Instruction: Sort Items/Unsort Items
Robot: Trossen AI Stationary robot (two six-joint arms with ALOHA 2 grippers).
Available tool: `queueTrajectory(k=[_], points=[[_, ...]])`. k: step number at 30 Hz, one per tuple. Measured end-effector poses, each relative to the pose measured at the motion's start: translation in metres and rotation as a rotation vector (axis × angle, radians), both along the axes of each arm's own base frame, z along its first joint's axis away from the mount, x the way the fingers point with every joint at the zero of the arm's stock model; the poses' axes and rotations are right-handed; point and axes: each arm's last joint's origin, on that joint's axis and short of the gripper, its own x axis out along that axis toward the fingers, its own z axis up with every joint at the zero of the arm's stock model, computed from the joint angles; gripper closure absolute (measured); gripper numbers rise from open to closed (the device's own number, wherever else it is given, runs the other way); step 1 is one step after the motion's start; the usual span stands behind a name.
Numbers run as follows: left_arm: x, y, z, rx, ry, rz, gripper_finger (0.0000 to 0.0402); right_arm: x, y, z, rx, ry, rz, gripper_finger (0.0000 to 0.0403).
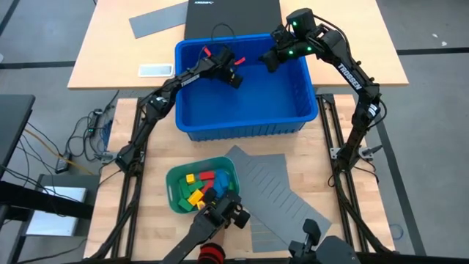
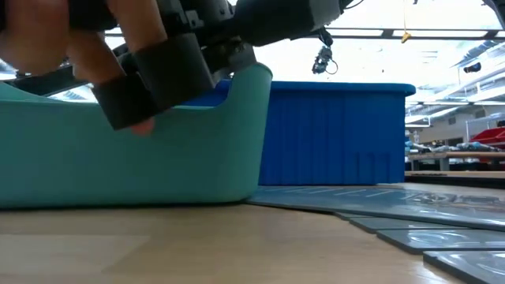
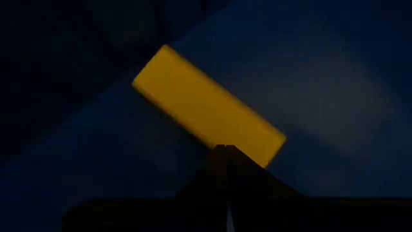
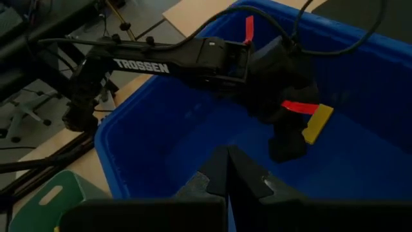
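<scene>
Most blocks (image 1: 199,187) still lay heaped in the green tray (image 1: 176,176) on the worktop (image 1: 146,227), so little seemed done. The left claw (image 4: 308,129) hung inside the blue bin (image 1: 308,110), clenched empty by one yellow block (image 4: 318,124), its long axis apparently tilted diagonally. The right claw (image 4: 226,169), clenched empty, hovered nearby.
</scene>
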Motion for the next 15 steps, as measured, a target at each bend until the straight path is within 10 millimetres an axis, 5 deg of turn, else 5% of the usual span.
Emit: queueTrajectory(k=[11, 15], points=[[0.002, 0.0, -0.009, -0.05, -0.02, -0.094, 0.04, 0.0, 0.0, 0.0, -0.003, -0.002, 0.0, 0.0401], [0.007, -0.001, 0.001, -0.02, -0.039, -0.097, 0.04, 0.0, 0.0, 0.0, -0.004, -0.002, 0.0, 0.04]])
